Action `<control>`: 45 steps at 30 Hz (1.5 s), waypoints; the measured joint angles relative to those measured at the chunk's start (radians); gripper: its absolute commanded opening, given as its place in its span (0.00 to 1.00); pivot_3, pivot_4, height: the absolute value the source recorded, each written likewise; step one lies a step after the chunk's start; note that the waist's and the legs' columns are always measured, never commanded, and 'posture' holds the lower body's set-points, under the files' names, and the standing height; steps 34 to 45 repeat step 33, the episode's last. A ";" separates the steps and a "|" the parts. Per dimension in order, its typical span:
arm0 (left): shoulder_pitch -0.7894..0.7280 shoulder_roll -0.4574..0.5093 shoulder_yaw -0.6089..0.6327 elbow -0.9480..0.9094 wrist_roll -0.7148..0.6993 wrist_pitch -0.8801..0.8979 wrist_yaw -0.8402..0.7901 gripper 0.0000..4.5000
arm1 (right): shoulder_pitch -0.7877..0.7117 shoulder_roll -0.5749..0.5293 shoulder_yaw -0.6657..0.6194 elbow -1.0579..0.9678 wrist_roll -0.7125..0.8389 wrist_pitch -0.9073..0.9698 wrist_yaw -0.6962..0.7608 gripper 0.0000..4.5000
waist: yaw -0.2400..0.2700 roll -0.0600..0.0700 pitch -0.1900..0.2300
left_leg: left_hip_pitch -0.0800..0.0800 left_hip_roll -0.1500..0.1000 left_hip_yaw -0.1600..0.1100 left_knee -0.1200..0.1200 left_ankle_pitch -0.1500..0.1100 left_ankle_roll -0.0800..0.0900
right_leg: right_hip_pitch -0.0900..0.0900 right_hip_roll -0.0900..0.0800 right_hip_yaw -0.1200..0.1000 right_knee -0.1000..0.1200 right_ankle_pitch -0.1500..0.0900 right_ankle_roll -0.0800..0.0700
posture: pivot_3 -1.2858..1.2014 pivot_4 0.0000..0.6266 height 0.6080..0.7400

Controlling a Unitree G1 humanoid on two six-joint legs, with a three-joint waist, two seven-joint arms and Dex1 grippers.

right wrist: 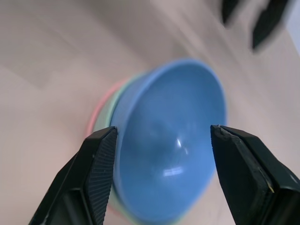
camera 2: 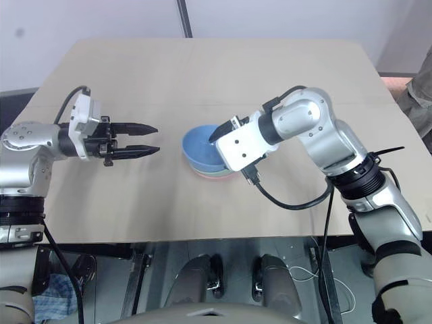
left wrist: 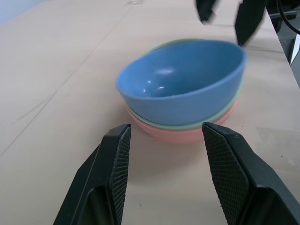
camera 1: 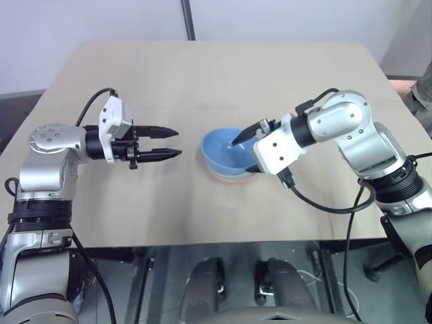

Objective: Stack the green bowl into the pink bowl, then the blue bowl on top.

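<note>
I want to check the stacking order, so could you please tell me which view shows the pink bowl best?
The left wrist view: the pink bowl sits in profile at the bottom of the stack, under the green bowl and blue bowl. The head views show a thin pink edge; the right wrist view shows a blurred pink sliver.

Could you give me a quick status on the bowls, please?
Both grippers, left and right, open, holding nothing. Blue bowl stacked on green in pink. Nothing in the way.

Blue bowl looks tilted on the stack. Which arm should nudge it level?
Right. The right gripper, open, hangs over the blue bowl; the left gripper sits apart across the table.
</note>
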 measured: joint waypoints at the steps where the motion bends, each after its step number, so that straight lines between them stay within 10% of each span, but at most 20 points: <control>1: 0.003 0.000 0.000 -0.002 0.000 0.002 0.002 0.57 | 0.001 -0.012 -0.032 -0.003 0.022 0.047 -0.006 0.78 | 0.001 0.000 0.000 | 0.000 0.000 0.000 0.000 0.000 0.000 | 0.000 0.000 0.000 0.000 0.000 0.000 | 0.52 0.24 1.00; 13: 0.131 0.018 0.045 -0.072 -0.001 0.033 0.075 0.57 | 0.228 -0.137 -0.478 -0.135 0.395 0.648 -0.151 0.78 | -0.002 0.000 0.000 | 0.000 0.000 -0.001 -0.002 0.000 0.000 | 0.000 -0.001 0.000 -0.001 0.002 -0.003 | 0.52 0.24 1.00; 24: 0.254 0.037 0.107 -0.154 0.001 0.064 0.196 0.57 | 0.672 -0.236 -0.760 -0.186 0.583 0.672 -0.142 0.78 | 0.000 0.000 0.000 | 0.001 0.000 -0.002 -0.003 -0.002 0.004 | 0.001 -0.001 -0.001 -0.002 -0.001 0.001 | 0.52 0.24 1.00; 45: 0.266 0.045 0.123 -0.169 0.002 0.045 0.204 0.57 | 0.746 -0.277 -0.767 -0.179 0.604 0.582 -0.126 0.78 | 0.001 0.000 0.000 | 0.001 0.000 -0.002 -0.003 -0.003 0.005 | 0.001 -0.002 -0.001 -0.002 -0.001 0.001 | 0.52 0.24 1.00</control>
